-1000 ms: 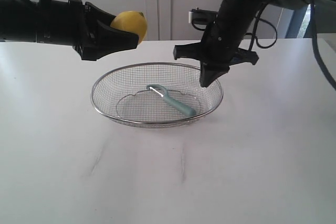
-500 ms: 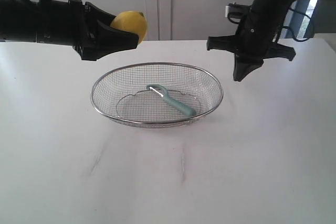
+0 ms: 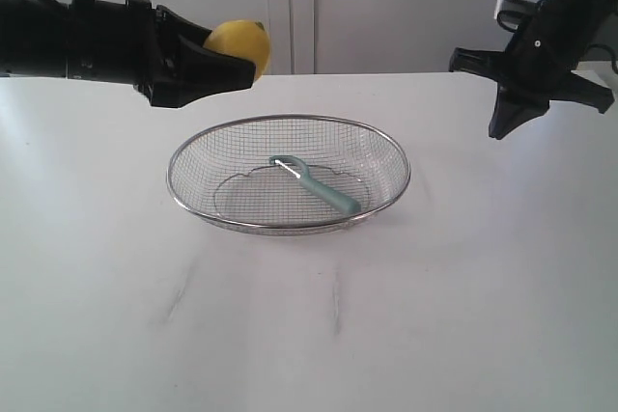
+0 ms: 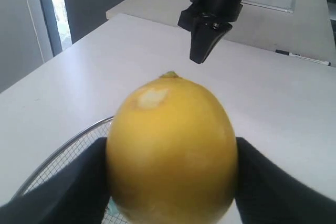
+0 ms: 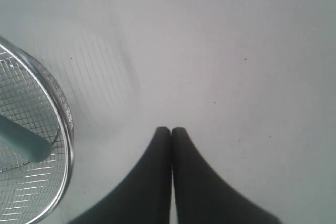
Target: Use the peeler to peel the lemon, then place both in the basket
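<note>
Faint grey scuff marks [image 3: 179, 294] streak the bare white counter [image 3: 463, 335] in the foreground. Just beyond them the wire-mesh basket [image 3: 290, 228] sits on the counter with the teal-handled peeler [image 3: 325, 192] lying flat on its floor, loop head toward the middle and handle toward the near right wall, exactly where it lay a second ago. Farther back, the left fingers [image 3: 217, 70] are clamped on the lemon [image 3: 241, 39], holding it in the air near the basket's far left rim, a pose unchanged over the last second. The left wrist view shows the lemon [image 4: 170, 150] gripped on both sides, nub [image 4: 169, 74] up, with a pale patch [image 4: 151, 97] beside the nub whose nature is hard to judge. At right, the right fingers [image 3: 500, 124] point down, pressed tightly together and holding nothing, as the right wrist view confirms. A second ago they hung over the basket's right rim and have since swung away to the right, now well clear of it above the counter's far side. The left arm is cut off by the left edge of the exterior view and the right arm by its top right corner, and the lemon hides the far left finger there. The right wrist view catches only an arc of the basket's rim [image 5: 64, 119] and the blurred end of the peeler's handle [image 5: 26, 144]. A plain pale wall [image 3: 338, 7] closes the background.
</note>
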Robot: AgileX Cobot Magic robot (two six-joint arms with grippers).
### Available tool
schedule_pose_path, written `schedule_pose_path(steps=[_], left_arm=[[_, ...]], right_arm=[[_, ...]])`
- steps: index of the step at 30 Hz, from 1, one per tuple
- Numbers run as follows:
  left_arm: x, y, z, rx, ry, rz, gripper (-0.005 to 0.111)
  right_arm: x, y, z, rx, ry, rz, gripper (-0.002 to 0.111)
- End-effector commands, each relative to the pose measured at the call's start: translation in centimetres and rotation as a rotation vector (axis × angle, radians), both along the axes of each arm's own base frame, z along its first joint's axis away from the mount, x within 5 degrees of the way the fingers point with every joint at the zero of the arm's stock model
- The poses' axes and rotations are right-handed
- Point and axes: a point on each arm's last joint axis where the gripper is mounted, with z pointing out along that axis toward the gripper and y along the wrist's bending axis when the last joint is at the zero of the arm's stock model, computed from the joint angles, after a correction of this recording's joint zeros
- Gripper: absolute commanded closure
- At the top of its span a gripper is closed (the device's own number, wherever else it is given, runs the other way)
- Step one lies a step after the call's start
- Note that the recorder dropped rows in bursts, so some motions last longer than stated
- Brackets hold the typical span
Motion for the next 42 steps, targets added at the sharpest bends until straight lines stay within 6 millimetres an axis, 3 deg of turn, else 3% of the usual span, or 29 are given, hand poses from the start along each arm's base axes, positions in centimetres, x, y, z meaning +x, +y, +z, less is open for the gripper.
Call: schedule_pose_path(steps=[1,11,18,28,42], left_arm=[[-0.1,0.0,0.5,-0.039,0.011,0.0,0.107],[0.5,0.7,2.4,0.323,0.136,0.045,0.107],[0.2,-1.9,0.9,0.594,0.107,0.146,0.107],[2.0,-3.2,-0.8,0.669,0.243,0.089,0.107],[5.2,-4.5,-4.0,0.706,0.287,0.079,0.107]], right_arm=[[-0.1,-0.2,0.7,0.003,-0.013,-0.007,0.108],[-0.1,-0.2,0.6,0.005,-0.012,-0.008,0.108],[-0.1,-0.2,0.6,0.005,-0.012,-0.008,0.108],[-0.1,-0.2,0.6,0.005,-0.012,-0.008,0.108],[-0.1,-0.2,0.6,0.005,-0.012,-0.008,0.108]])
